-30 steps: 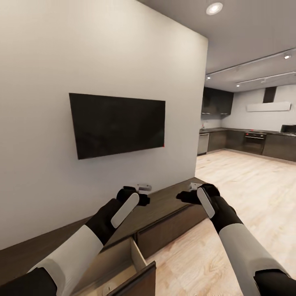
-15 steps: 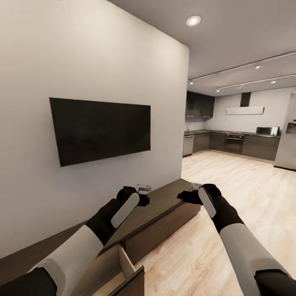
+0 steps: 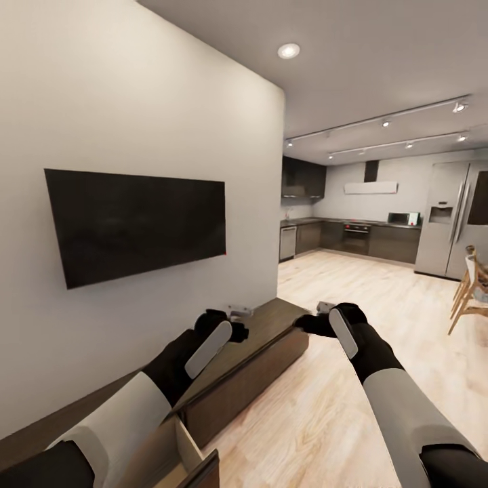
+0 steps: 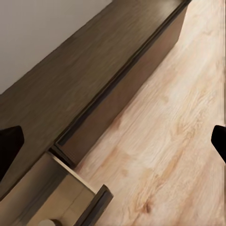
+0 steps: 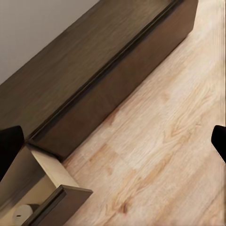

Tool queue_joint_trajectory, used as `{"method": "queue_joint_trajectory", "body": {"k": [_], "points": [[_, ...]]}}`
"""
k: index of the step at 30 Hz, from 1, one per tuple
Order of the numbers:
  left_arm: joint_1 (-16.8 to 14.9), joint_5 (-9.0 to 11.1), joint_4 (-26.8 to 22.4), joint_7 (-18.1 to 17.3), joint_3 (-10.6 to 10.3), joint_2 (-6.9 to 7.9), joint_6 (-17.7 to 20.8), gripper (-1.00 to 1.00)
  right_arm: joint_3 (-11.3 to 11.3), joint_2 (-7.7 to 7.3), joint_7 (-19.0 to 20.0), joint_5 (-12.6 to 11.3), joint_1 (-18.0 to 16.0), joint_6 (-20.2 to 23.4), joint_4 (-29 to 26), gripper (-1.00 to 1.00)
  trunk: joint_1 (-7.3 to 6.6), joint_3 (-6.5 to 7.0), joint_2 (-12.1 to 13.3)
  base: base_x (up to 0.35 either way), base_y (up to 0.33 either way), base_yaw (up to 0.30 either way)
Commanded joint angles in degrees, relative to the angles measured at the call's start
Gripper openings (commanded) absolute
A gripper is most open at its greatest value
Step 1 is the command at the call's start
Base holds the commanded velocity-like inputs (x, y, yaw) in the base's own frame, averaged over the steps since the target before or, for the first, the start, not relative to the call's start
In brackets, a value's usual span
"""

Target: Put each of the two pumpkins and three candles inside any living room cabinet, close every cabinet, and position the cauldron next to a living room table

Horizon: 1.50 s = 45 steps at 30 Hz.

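The left hand is hanging over the long, low, dark brown wood cabinet [image 3: 261, 352], the right hand [image 3: 308, 320] over the floor beside it. Each is gripping nothing, fingers spread wide in the wrist views. Nearest the robot, one pale-wood-lined drawer [image 3: 183, 455] is standing pulled out, with a stubby grey-beige candle [image 5: 26, 211] lying inside. Light plank floor [image 3: 352, 379] is stretching beyond. A flat black wall-mounted television [image 3: 135, 220] is hanging above, and the dark kitchen [image 3: 352, 237] is showing farthest back.
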Motion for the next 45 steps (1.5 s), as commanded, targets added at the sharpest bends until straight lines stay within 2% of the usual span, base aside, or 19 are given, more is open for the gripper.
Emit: {"method": "queue_joint_trajectory", "body": {"k": [1,22,45], "points": [[-0.07,0.59,-0.05,0.58,-0.24,0.02,0.03,1.0,0.23,-0.07,-0.56,-0.58,-0.04,0.15,-0.04,1.0,-0.22,0.17,0.37,0.0,0.0,-0.227],[-0.07,0.51,4.29,0.08,-0.9,-0.18,-0.29,1.0,0.22,-0.14,-0.56,-0.5,-0.03,0.05,0.19,1.0,-4.84,5.26,8.79,0.0,0.0,-0.227],[-0.07,0.51,4.52,0.05,-0.92,-0.26,-0.3,1.0,0.22,0.06,-0.64,-0.49,-0.03,-0.03,0.19,1.0,-9.89,10.83,18.02,0.0,0.0,-0.224]]}}
